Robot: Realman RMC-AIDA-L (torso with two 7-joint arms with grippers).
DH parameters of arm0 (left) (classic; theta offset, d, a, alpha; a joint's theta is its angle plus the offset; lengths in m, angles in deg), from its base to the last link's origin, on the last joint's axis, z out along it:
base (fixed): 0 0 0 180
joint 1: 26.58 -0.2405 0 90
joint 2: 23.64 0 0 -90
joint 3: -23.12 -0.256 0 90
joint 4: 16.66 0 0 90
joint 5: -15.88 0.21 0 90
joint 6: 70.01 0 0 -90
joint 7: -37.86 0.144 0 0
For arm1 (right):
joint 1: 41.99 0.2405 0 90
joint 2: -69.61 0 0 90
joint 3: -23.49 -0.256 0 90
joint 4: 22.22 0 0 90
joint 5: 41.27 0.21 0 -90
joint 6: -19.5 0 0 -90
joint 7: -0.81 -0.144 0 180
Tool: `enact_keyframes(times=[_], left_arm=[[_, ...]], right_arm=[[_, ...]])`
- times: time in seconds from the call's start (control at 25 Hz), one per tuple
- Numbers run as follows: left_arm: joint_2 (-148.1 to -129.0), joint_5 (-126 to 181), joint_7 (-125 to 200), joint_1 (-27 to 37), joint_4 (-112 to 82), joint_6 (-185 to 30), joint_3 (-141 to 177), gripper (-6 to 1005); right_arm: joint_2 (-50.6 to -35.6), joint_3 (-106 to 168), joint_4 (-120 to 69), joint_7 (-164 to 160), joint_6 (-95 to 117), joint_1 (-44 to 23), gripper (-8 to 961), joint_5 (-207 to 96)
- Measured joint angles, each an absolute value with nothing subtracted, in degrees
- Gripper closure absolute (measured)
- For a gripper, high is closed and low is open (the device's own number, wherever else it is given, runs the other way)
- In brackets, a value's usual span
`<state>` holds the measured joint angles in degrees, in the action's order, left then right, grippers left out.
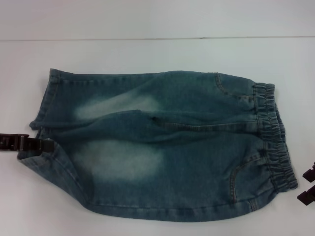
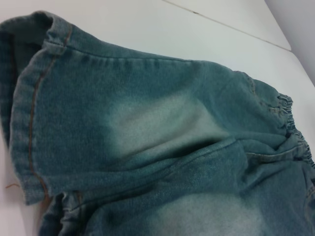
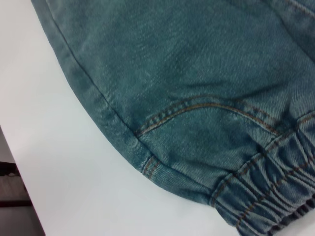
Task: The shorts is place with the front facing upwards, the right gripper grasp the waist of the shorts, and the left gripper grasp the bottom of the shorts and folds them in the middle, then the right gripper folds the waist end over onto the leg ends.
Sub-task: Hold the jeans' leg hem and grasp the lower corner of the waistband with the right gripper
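1. Left gripper [image 1: 47,145], reaching in from the left edge of the head view, meets the bottom of the shorts [image 1: 42,120] at the near leg hem; its fingers have closed on the cloth.
2. Right gripper [image 1: 307,184] sits at the right edge, just beside the near corner of the waist of the shorts [image 1: 273,135] and apart from it; only a sliver shows, but it is open.
3. Between them the shorts [image 1: 162,147] lie on the white table [image 1: 147,54] with the near leg hem lifted, front up, long axis running left to right: waist pointing right, leg ends [image 1: 49,93] pointing left.
4. Each arm is therefore nearest the end assigned to it, the left at the hems, the right at the elastic.
5. Judging by the layout, the lengthwise fold has not begun: both legs lie side by side, far leg and near leg.
6. A curved pocket seam [image 3: 197,108] sits beside the gathered band in the right wrist view.
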<state>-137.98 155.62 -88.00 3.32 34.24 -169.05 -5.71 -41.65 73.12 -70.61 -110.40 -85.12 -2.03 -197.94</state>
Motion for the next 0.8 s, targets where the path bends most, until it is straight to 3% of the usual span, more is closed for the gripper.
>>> enact_keyframes(times=[0.8], left_arm=[[-137.98, 155.44, -88.0, 3.34, 34.06, -169.01, -5.71, 985]], right_arm=[[-43.86, 73.3, -70.56, -110.51, -83.62, -2.05, 128, -198.61]])
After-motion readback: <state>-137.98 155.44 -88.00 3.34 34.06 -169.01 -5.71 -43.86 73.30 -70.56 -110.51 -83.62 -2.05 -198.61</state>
